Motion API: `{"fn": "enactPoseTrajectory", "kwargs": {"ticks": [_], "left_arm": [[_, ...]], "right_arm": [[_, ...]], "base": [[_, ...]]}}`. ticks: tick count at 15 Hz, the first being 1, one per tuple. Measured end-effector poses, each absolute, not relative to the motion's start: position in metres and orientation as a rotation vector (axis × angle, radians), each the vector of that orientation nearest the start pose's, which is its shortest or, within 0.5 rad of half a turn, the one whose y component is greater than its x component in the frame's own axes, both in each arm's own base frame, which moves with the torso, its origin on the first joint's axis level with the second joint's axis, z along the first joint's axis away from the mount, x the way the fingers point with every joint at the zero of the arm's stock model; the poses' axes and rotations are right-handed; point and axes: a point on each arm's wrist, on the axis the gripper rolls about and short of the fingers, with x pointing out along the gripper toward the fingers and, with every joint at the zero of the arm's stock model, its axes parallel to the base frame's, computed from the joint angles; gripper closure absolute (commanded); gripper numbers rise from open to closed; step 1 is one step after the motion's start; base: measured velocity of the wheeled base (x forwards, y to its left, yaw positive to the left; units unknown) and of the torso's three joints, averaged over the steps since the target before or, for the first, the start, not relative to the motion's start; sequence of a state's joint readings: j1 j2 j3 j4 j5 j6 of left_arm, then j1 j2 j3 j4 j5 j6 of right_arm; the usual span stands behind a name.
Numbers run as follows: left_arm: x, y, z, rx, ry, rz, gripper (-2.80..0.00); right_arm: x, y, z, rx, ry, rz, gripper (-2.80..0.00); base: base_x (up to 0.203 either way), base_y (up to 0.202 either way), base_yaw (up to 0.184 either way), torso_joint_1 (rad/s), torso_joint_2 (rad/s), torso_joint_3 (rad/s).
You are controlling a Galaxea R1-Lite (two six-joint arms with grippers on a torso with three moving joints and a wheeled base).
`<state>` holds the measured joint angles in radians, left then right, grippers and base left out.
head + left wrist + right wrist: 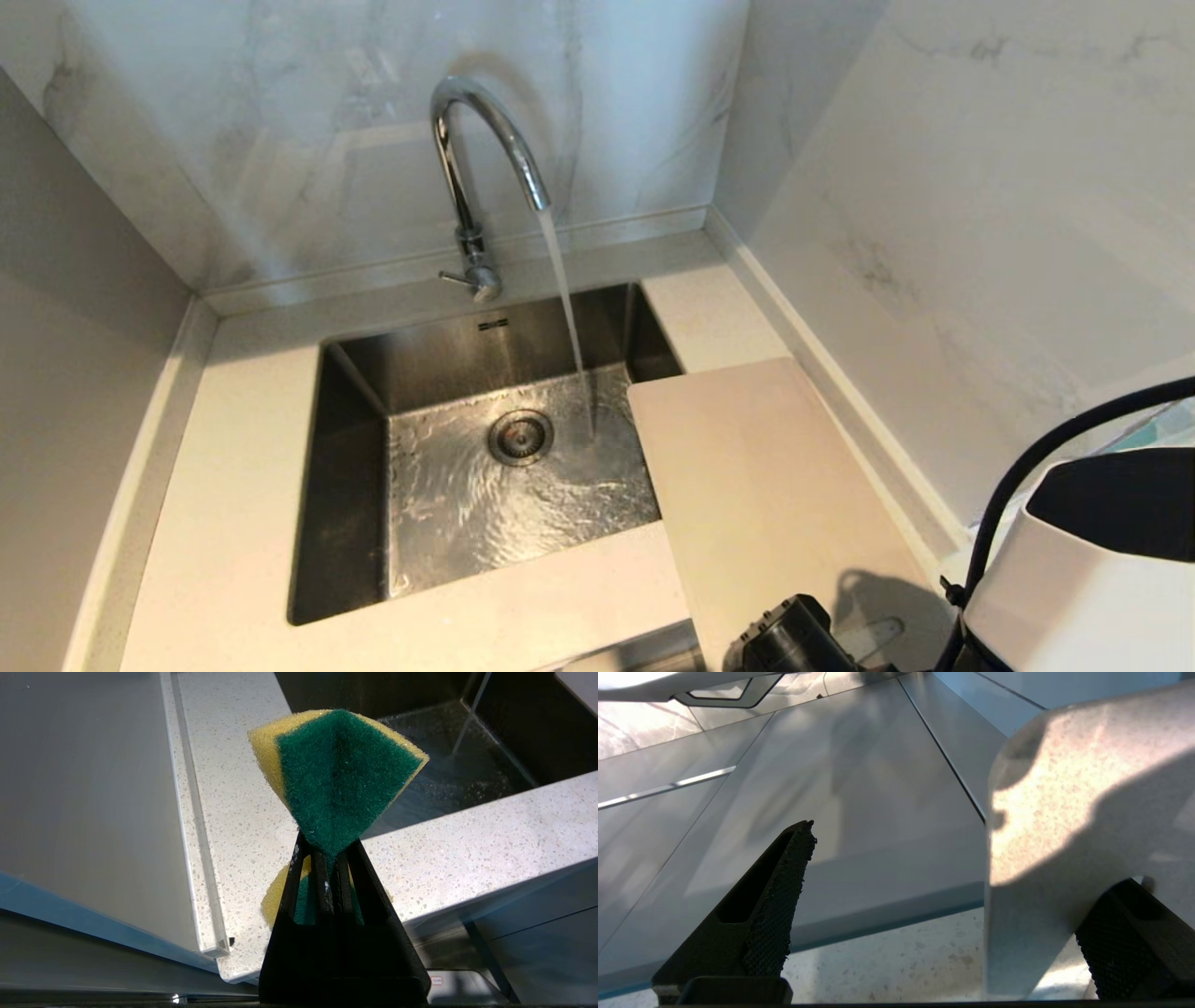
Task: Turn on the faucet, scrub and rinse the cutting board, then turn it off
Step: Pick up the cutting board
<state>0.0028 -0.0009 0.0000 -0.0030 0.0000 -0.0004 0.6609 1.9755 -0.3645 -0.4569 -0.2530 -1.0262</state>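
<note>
Pale marble-look walls (pixel 980 187) with faint grey veins meet in a corner behind the right back end of the counter; a plain grey panel (pixel 65 327) closes the left side; the counter (pixel 233 523) is off-white speckled stone with a low raised lip along the back and side edges; a square steel sink (pixel 420 364) is sunk into it, its drain (pixel 520 437) near the middle; soft daylight glares on the walls.
</note>
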Motion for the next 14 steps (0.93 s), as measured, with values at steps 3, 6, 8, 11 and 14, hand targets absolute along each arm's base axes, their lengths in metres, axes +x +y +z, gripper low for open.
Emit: {"fn": "enactPoseTrajectory", "kwargs": {"ticks": [3,6,8,11,14], "left_arm": [[-0.0229,-0.0001,0.0757,-0.001,-0.004,0.003,0.00],[-0.0229,-0.0001,0.0757,-0.001,-0.004,0.003,0.00],[-0.0229,-0.0001,0.0757,-0.001,-0.004,0.003,0.00],[-0.0229,-0.0001,0.0757,-0.002,-0.004,0.003,0.00],[-0.0229,-0.0001,0.0757,-0.001,-0.004,0.003,0.00]], "right_arm": [[0.1836,0.1355,0.0030,-1.433,0.806,0.892,-2.80],[0.1842,0.1357,0.0018,-1.447,0.815,0.872,-2.80],[0.1843,0.1357,0.0015,-1.461,0.820,0.854,-2.80],[0.1842,0.1362,0.0013,-1.469,0.820,0.849,-2.80],[0.1837,0.1374,0.0000,-1.471,0.822,0.850,-2.80]], "base": [[0.000,0.000,0.000,0.000,0.00,0.000],[0.000,0.000,0.000,0.000,0.00,0.000],[0.000,0.000,0.000,0.000,0.00,0.000],[0.000,0.000,0.000,0.000,0.00,0.000],[0.000,0.000,0.000,0.000,0.00,0.000]]}}
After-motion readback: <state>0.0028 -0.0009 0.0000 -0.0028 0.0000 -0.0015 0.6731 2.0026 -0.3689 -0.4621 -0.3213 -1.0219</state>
